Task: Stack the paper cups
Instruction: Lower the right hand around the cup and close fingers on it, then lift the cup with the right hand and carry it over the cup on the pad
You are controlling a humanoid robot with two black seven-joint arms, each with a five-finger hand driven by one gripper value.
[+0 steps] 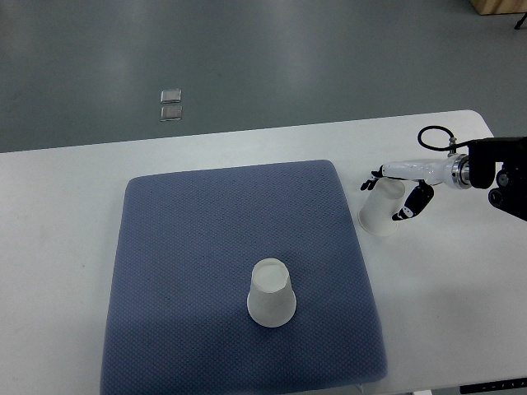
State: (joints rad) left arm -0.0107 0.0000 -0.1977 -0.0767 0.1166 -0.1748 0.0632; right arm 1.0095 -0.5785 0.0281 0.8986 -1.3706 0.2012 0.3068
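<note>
White table point(74, 189) carries a blue-grey mat point(214, 247) across its middle. Right hand point(403, 191) enters from 3 o'clock — its fingers point(418, 203) are curled around a tilted paper cup point(380, 212), which sits on bare table just off the mat's right edge. A second paper cup point(271, 293) stands upside down on the mat toward 6 o'clock, well apart from the held one. Two small clear squares point(171, 104) lie on the floor at 11 o'clock.

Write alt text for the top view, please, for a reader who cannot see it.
The robot's right hand grips a paper cup on a white table, just right of a blue mat. A second cup stands upside down on the mat.
</note>
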